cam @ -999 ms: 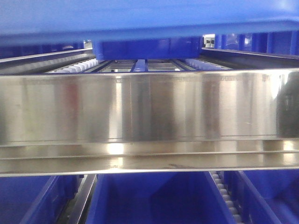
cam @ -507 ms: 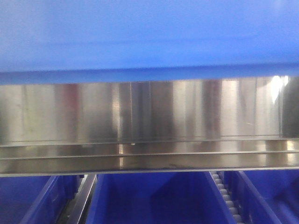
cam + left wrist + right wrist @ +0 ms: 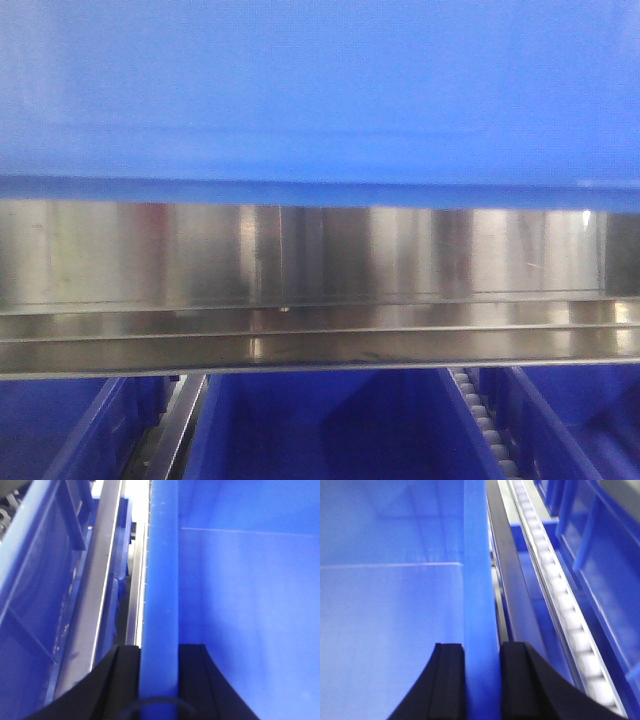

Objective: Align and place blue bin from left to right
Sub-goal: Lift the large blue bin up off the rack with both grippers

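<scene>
Now my left gripper (image 3: 159, 652) and right gripper (image 3: 481, 650) each pinch a wall of the blue bin (image 3: 320, 90), up by the shiny shelf rail (image 3: 320, 260), so next I should set it down straight.

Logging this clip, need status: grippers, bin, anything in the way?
Left gripper shut on blue bin wall; right gripper same. Bin fills front view, above steel beam. No obstruction visible.
</scene>
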